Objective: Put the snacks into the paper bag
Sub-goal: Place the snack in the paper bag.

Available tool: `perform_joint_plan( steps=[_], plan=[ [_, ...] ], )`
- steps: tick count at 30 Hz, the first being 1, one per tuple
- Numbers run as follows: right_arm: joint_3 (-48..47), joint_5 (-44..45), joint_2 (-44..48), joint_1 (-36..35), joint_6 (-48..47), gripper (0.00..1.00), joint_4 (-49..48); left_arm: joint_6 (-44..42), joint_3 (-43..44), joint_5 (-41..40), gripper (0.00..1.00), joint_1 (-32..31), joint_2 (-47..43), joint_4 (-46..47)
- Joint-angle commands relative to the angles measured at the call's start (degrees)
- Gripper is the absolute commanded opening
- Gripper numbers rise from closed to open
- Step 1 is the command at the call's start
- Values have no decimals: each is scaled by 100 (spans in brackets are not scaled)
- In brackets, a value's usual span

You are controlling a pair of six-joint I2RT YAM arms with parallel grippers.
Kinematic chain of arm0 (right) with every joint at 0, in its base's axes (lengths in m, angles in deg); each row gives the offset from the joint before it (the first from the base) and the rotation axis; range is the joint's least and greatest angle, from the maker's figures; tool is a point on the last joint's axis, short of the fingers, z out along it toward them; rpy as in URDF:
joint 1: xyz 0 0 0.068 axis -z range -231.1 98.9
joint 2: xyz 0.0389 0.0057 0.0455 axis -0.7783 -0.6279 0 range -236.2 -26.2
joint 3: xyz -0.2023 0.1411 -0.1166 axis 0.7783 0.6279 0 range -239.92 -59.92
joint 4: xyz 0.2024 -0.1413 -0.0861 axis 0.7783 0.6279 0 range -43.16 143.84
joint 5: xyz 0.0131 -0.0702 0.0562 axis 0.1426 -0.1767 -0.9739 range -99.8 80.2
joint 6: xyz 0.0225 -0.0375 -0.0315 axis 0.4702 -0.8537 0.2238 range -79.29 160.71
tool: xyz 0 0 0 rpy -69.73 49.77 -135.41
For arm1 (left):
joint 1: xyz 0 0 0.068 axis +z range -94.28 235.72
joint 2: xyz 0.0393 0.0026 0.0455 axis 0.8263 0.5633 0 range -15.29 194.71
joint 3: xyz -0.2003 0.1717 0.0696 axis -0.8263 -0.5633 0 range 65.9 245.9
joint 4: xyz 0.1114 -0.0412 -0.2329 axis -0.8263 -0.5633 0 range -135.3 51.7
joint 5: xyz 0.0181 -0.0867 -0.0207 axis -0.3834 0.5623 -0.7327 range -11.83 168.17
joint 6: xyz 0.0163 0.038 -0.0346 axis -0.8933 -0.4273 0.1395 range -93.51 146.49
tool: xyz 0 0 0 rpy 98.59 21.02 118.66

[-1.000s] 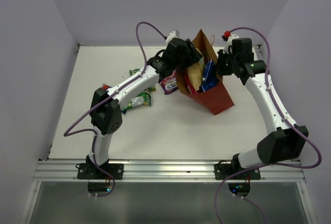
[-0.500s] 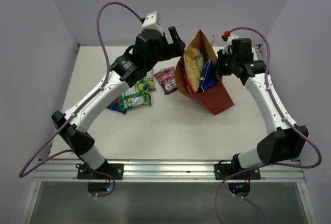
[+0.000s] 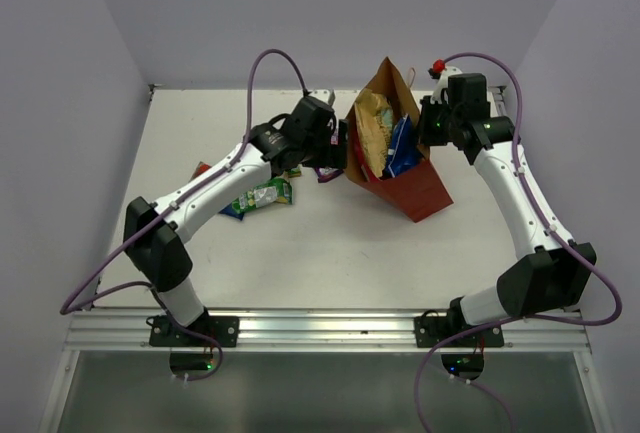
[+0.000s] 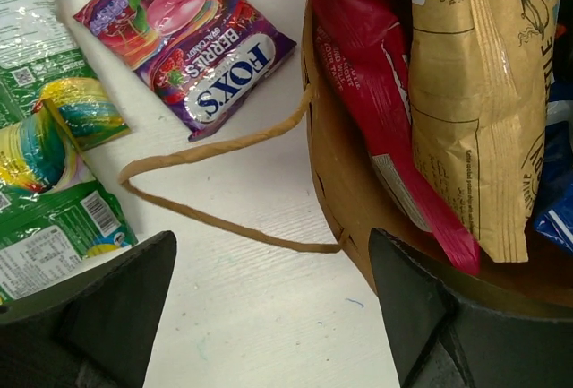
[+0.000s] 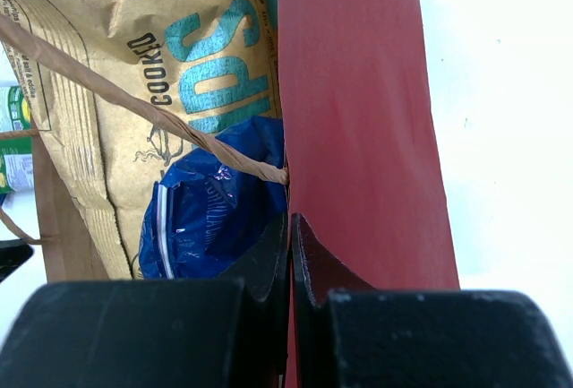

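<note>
Your left end effector (image 4: pixel 270 254) has dropped beside the paper bag (image 3: pixel 415 188), wide and empty, the right end effector (image 5: pixel 288 227) pinching its rim; tan chips packet (image 4: pixel 474 92), blue packet (image 5: pixel 206 218) and pink packet (image 4: pixel 376 74) are in, purple Fox's packet (image 4: pixel 188 43) and green packets (image 4: pixel 45 164) lie outside on the surface (image 3: pixel 330 243).

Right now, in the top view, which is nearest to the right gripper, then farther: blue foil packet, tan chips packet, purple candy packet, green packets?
1. Blue foil packet, inside the paper bag, by the right gripper.
2. Tan chips packet, inside too, further left.
3. Purple candy packet, on the table.
4. Green packets, farthest left.
</note>
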Motion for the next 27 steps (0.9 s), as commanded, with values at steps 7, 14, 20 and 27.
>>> perform_joint_plan(
  steps=[7,14,20,27],
  plan=[
    [-31,-112,115,-24,76,0,-222,146,305,305,75,42,650,661],
    [-136,2,115,-24,68,0,-126,120,981,184,0,69,730,521],
    [-391,257,185,-33,313,0,252,-135,2159,698,0,34,448,275],
    [-57,257,27,-24,586,0,401,-170,1711,1059,0,25,545,204]
  ],
)
